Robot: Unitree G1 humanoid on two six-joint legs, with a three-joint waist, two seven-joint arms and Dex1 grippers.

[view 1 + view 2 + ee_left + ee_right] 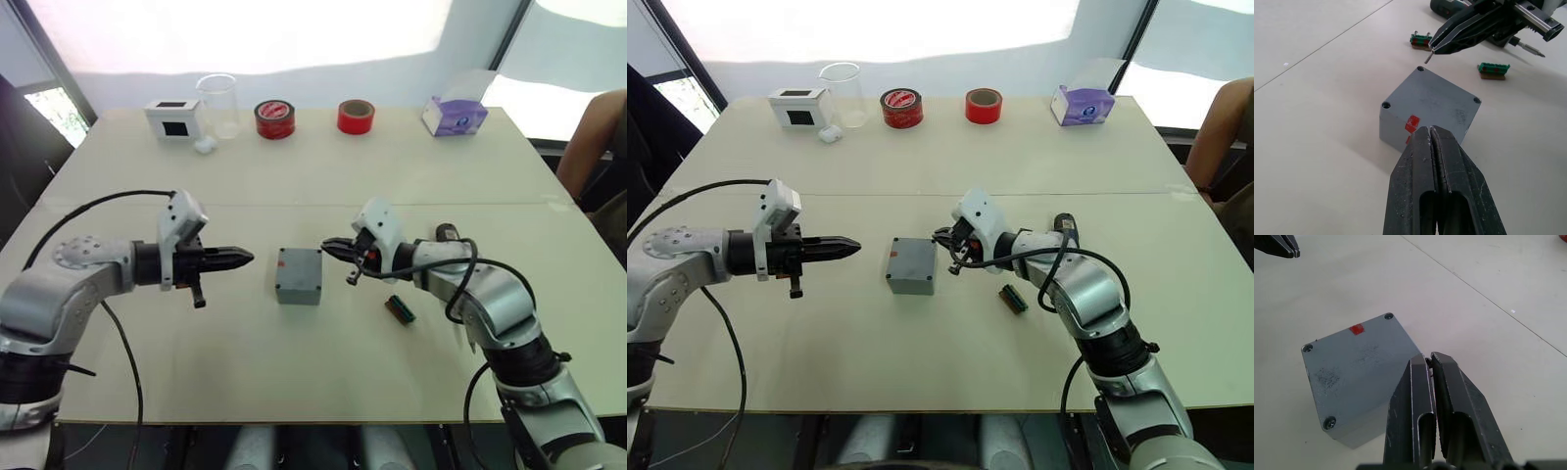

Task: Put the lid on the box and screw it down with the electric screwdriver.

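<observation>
The grey box [297, 292] stands mid-table with the lid [1430, 95] seated flat on top, screw holes at its corners. To its left, my left gripper [245, 258] hovers shut and empty, pointing at it. Just past the box's far right corner, my right gripper [331, 247] is shut on a small screw [1427, 58] that sticks out below its tips. The electric screwdriver [1065, 227] lies on the table behind my right forearm, its metal bit [1530, 48] showing.
Two green terminal blocks [1493, 70] [1420, 40] lie right of the box. Along the far edge stand a white box with a black window [173, 117], a clear beaker [217, 103], two red tape rolls [275, 119] [356, 117] and a purple tissue box [454, 115]. A person's arm [598, 137] is at far right.
</observation>
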